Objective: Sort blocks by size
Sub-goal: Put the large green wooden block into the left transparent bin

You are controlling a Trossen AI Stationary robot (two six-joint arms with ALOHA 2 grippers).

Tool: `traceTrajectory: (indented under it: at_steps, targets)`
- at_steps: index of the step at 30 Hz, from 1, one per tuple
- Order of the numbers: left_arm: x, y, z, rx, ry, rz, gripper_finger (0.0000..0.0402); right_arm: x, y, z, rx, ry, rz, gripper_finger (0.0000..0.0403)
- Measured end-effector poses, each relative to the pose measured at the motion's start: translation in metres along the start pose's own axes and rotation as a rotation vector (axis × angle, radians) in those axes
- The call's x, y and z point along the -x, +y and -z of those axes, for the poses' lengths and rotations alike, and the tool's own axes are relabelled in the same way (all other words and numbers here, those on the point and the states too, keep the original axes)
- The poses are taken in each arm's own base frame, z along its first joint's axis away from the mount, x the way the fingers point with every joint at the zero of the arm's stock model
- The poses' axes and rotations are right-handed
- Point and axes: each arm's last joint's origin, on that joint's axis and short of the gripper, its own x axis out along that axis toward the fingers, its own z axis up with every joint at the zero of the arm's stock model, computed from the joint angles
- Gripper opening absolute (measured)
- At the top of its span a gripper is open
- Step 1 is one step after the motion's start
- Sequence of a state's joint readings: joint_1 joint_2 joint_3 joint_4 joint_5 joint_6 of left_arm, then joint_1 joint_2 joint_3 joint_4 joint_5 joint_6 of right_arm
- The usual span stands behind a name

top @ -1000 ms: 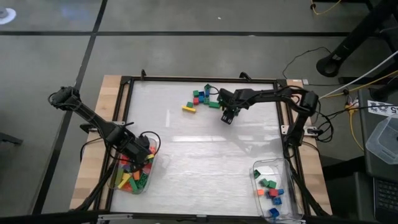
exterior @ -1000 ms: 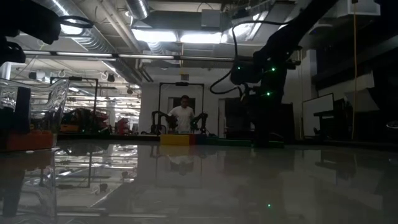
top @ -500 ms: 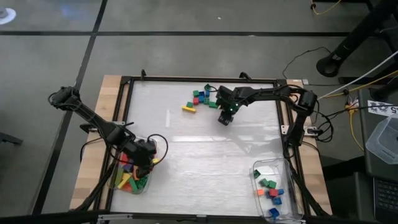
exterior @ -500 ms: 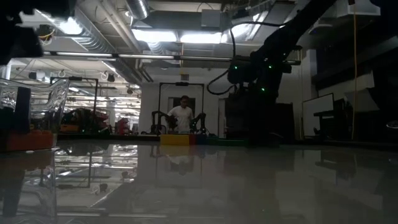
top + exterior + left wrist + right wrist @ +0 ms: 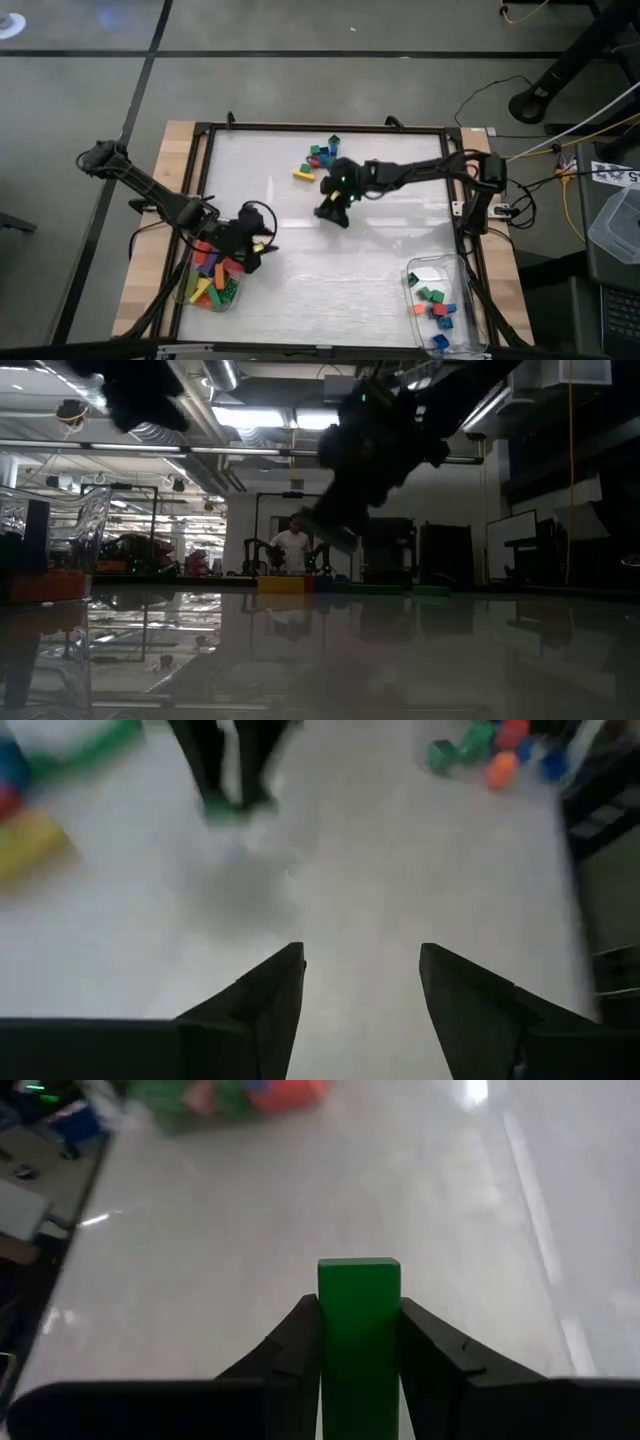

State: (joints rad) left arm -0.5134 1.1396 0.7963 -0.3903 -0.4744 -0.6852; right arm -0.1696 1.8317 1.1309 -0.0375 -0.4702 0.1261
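My right gripper (image 5: 331,208) hangs over the middle of the table, shut on a long green block (image 5: 358,1305). Loose blocks (image 5: 320,156) in green, red, blue and yellow lie in a small pile near the far edge. A clear tub (image 5: 212,284) at the near left holds several blocks. Another tub (image 5: 436,302) at the near right holds several more. My left gripper (image 5: 360,982) is open and empty just right of the left tub (image 5: 252,248), and points toward the right gripper. My right gripper pinches the green block's two long sides (image 5: 358,1342) between its two fingers. The fingers lie along the block, whose free end (image 5: 358,1272) sticks out past the fingertips. They slant down toward the table's near left. The block is lifted clear of the table.
A black frame (image 5: 205,180) edges the white table top. Bare table lies between the two tubs and between the pile and the near edge. A person stands in the room far beyond the table (image 5: 294,548).
My right gripper has left the right side of the pile and swung toward the table's left and near edge, rising and tipping its fingers up, with the green block lifted clear. My left gripper has come off the left tub toward the table's middle and has tipped up too.
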Motion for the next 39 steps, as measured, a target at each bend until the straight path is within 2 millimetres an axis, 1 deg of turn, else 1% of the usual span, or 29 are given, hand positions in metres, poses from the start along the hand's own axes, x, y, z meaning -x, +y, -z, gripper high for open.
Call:
traceTrajectory:
  at_steps: [3, 7, 9, 13, 16, 19, 28, 35, 39]
  targets:
    - [-0.009, -0.001, -0.003, -0.269, -0.045, -0.047, 0.0185, -0.009, 0.022, -0.004, 0.072, -0.052, -0.045, 0.0103]
    - [-0.03, -0.007, -0.005, -0.597, -0.071, -0.068, 0.0185, -0.018, 0.047, -0.006, 0.141, -0.096, -0.103, 0.0105]
    - [-0.041, -0.009, -0.005, -0.706, -0.084, -0.087, 0.0185, -0.021, 0.057, -0.005, 0.161, -0.098, -0.125, 0.0105]
    - [-0.059, -0.012, -0.007, -0.836, -0.12, -0.118, 0.0185, -0.026, 0.073, 0.0, 0.184, -0.08, -0.157, 0.0106]
    - [-0.07, -0.014, -0.005, -0.907, -0.125, -0.116, 0.0185, -0.029, 0.082, 0.002, 0.196, -0.071, -0.175, 0.0106]
    - [-0.078, -0.017, -0.002, -0.966, -0.121, -0.055, 0.0185, -0.031, 0.088, 0.004, 0.178, -0.064, -0.187, 0.0107]
    - [-0.092, -0.022, -0.001, -1.051, -0.167, -0.02, 0.0185, -0.031, 0.089, 0.004, 0.127, -0.06, -0.19, 0.0108]
    - [-0.097, -0.015, -0.004, -1.017, -0.154, 0.006, 0.0184, -0.03, 0.091, 0.0, 0.066, -0.094, -0.215, 0.0108]
    - [-0.098, -0.013, -0.006, -1.016, -0.148, 0.014, 0.0171, -0.03, 0.091, 0.0, 0.064, -0.094, -0.217, 0.0108]
